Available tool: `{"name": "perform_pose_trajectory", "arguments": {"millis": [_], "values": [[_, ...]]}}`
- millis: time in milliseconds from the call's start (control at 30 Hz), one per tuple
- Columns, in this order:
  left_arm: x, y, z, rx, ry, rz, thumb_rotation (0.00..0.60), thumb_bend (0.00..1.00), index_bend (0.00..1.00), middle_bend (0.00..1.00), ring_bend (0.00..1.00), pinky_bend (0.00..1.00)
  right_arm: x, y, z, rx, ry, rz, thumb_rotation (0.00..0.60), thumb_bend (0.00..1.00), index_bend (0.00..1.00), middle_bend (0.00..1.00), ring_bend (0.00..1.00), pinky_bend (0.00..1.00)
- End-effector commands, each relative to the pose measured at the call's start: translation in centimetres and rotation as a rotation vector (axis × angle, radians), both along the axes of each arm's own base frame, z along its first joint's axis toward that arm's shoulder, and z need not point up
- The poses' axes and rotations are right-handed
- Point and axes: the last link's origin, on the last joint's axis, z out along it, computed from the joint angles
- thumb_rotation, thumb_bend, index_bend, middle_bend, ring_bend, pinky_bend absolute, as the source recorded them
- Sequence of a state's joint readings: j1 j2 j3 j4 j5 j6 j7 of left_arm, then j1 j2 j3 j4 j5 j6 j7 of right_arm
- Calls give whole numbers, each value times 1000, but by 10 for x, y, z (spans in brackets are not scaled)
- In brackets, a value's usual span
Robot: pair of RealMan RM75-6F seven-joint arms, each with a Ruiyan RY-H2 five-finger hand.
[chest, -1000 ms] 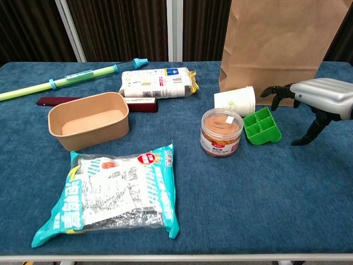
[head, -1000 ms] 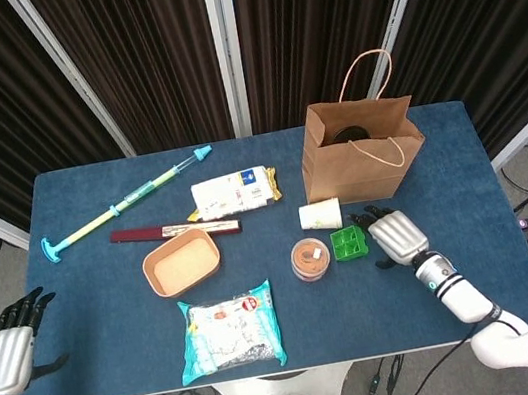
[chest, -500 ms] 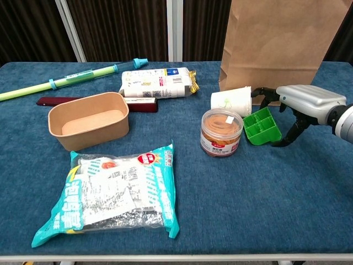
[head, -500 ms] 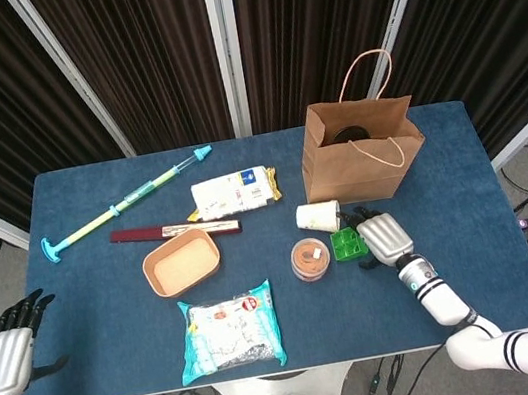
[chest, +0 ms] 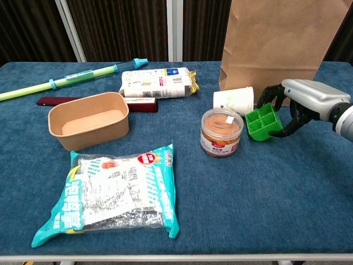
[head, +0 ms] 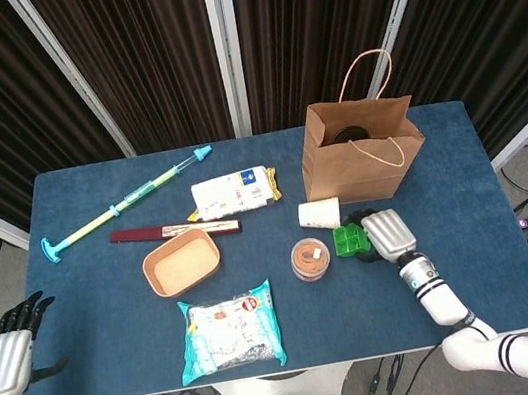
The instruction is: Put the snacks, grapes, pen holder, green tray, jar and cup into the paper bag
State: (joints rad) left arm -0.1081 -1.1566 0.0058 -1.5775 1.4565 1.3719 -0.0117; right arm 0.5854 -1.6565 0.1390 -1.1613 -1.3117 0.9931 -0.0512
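Observation:
The green tray (head: 349,240) (chest: 261,122) is tilted up on its edge just right of the jar (head: 308,258) (chest: 221,130). My right hand (head: 384,235) (chest: 300,102) grips it, fingers over its far rim and thumb under its near side. The paper cup (head: 319,215) (chest: 234,101) lies on its side behind the tray. The paper bag (head: 362,146) (chest: 276,41) stands open behind them, with a dark round object inside it. One snack bag (head: 231,332) (chest: 113,193) lies near the front edge and a snack packet (head: 233,192) (chest: 157,83) lies further back. My left hand (head: 4,352) hangs open off the table's left front corner.
An orange bowl (head: 182,262) (chest: 88,120) sits left of the jar. Behind it lies a dark red stick (head: 173,231), and a long green-and-blue syringe toy (head: 123,205) (chest: 66,80) lies further back left. The blue table (head: 506,248) is bare at the front right.
My right hand moved left onto the green tray and closed around it, and the tray has tipped up off the cloth. The left hand barely moved.

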Motion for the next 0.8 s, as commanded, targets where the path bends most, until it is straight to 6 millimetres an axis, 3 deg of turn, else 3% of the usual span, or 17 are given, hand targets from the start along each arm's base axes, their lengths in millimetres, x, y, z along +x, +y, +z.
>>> {"name": "perform_pose_trajectory", "arguments": {"millis": [33, 267, 533, 667, 800], "values": [[0, 0, 1, 2, 1, 1, 600, 41, 200, 175, 133, 145, 2, 5, 16, 14, -7, 44, 600, 232, 422, 475, 369, 568], [3, 2, 2, 0, 7, -12, 600, 41, 200, 175, 133, 144, 23, 24, 78, 44, -83, 186, 600, 232, 435, 478, 369, 567], [9, 5, 3, -1, 19, -25, 600, 41, 200, 175, 133, 145, 67, 46, 154, -2, -301, 409, 600, 229, 447, 478, 361, 568], [11, 4, 4, -1, 23, -28, 600, 41, 200, 174, 133, 144, 82, 36, 185, -131, -355, 447, 600, 223, 450, 477, 362, 567], [13, 4, 5, 2, 25, -29, 600, 41, 200, 175, 133, 145, 95, 10, 205, -260, -356, 414, 600, 220, 454, 476, 361, 567]]}}
